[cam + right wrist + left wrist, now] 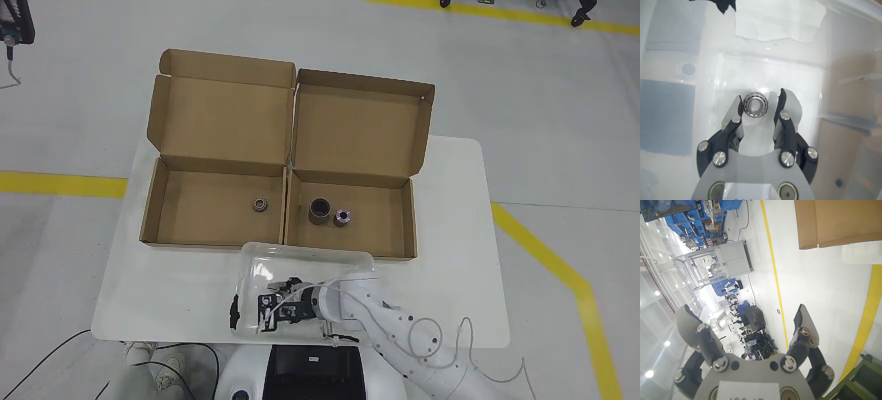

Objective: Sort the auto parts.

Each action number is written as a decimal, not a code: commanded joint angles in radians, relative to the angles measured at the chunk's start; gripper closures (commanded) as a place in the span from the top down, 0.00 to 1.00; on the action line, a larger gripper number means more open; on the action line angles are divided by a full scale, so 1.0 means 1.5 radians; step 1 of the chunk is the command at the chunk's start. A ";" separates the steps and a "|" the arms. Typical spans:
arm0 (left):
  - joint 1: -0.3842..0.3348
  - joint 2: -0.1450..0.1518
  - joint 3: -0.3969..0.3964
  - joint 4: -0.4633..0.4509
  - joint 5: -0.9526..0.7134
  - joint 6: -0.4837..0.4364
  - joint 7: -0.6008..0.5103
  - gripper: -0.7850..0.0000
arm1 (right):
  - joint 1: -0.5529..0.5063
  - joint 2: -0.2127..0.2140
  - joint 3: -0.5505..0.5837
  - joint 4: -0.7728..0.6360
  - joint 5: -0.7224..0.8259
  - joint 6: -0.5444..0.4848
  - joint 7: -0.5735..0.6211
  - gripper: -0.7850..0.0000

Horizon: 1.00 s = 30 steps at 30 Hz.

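Note:
A steel roller bearing (pixel 755 106) lies on the floor of the clear plastic bin (pixel 300 250) at the table's front edge. My right gripper (pixel 761 98) is lowered into the bin (pixel 829 56), open, with the bearing between its fingers. One pad (pixel 740 108) touches the bearing and the other stands apart from it. From above, the right gripper (pixel 275 308) sits at the bin's front left. My left gripper (pixel 743 308) is open and holds nothing, off the table and facing the hall.
Two open cardboard boxes stand behind the bin. The left box (pixel 175 215) holds a small bearing (pixel 262 205). The right box (pixel 390 235) holds a dark ring (pixel 319 209) and a small gear-like part (pixel 344 215). White table (pixel 450 260) spreads to the right.

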 commanded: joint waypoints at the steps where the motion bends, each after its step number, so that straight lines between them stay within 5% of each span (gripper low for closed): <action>1: 0.000 0.000 0.000 0.000 0.000 0.000 0.000 1.00 | -0.001 0.000 -0.001 0.000 -0.007 0.017 -0.002 0.04; 15: 0.000 0.000 0.000 0.000 0.000 0.000 0.000 1.00 | -0.058 0.028 0.064 -0.059 -0.014 0.073 -0.108 0.00; 30: 0.000 0.000 0.000 0.000 0.000 0.000 0.000 1.00 | -0.018 0.044 0.109 0.000 0.054 0.003 -0.455 0.00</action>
